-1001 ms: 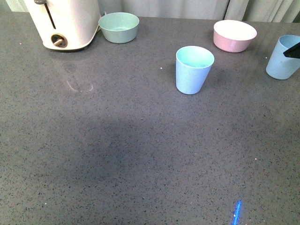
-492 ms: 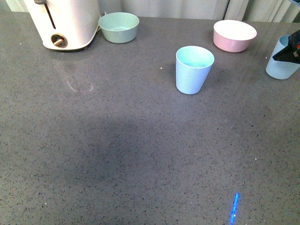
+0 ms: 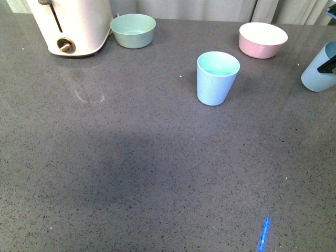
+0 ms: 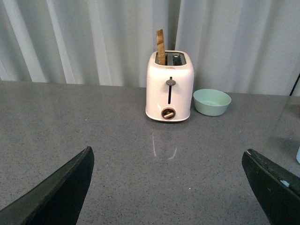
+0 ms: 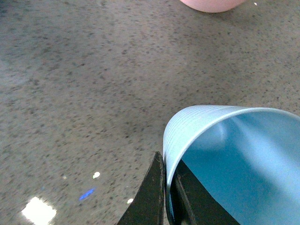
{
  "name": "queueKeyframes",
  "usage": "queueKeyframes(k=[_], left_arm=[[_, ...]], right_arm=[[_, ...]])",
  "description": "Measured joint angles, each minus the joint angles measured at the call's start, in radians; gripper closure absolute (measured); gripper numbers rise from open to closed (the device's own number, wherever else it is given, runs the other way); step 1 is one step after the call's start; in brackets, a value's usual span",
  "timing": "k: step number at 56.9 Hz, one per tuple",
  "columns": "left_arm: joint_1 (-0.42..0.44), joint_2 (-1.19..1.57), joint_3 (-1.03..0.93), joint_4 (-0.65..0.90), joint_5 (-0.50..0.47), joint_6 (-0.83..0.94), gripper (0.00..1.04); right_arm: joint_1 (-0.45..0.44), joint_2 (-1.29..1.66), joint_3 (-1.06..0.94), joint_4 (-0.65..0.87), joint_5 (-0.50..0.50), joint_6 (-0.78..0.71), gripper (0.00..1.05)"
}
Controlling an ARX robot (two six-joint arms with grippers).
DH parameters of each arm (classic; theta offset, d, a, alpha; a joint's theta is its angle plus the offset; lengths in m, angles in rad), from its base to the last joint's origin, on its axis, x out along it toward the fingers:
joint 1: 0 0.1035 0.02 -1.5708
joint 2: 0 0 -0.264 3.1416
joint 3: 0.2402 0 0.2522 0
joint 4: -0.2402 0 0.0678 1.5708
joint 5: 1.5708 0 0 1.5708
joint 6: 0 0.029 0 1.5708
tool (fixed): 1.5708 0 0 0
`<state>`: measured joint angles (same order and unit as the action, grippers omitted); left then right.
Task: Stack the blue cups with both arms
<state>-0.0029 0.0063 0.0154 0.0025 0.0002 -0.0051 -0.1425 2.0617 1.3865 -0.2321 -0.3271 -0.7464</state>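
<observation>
One blue cup (image 3: 217, 77) stands upright in the middle of the grey table (image 3: 131, 168). The second blue cup (image 3: 317, 71) is at the far right edge of the front view, tilted and lifted, with my right gripper (image 3: 329, 64) shut on its rim. In the right wrist view the black fingers (image 5: 154, 197) pinch the cup wall (image 5: 225, 159), one outside and one inside. My left gripper (image 4: 171, 187) is open and empty, its fingertips (image 4: 65, 187) wide apart over bare table; it does not show in the front view.
A white toaster (image 3: 73, 26) stands at the back left, also in the left wrist view (image 4: 169, 86). A pale green bowl (image 3: 133, 30) sits beside it. A pink bowl (image 3: 262, 39) sits at the back right. Curtains hang behind the table.
The right gripper with the blue cup has shifted a little to the right and the cup has tilted and risen. The middle cup has not moved.
</observation>
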Motion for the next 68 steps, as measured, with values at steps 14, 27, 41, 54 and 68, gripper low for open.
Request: queueKeyframes(k=[14, 27, 41, 54, 68], left_arm=[[0.0, 0.0, 0.0, 0.0, 0.0, 0.0, 0.09], [0.0, 0.0, 0.0, 0.0, 0.0, 0.0, 0.09], [0.0, 0.0, 0.0, 0.0, 0.0, 0.0, 0.09], [0.0, 0.0, 0.0, 0.0, 0.0, 0.0, 0.09], [0.0, 0.0, 0.0, 0.0, 0.0, 0.0, 0.09]], right_arm=[[0.032, -0.22, -0.1, -0.068, -0.135, -0.024, 1.03], [0.201, -0.375, -0.141, -0.087, -0.183, 0.018, 1.03], [0.326, -0.352, -0.167, -0.066, -0.127, 0.051, 1.03], [0.376, -0.309, -0.163, -0.053, -0.098, 0.082, 1.03], [0.399, -0.249, -0.134, -0.027, -0.064, 0.106, 1.03]])
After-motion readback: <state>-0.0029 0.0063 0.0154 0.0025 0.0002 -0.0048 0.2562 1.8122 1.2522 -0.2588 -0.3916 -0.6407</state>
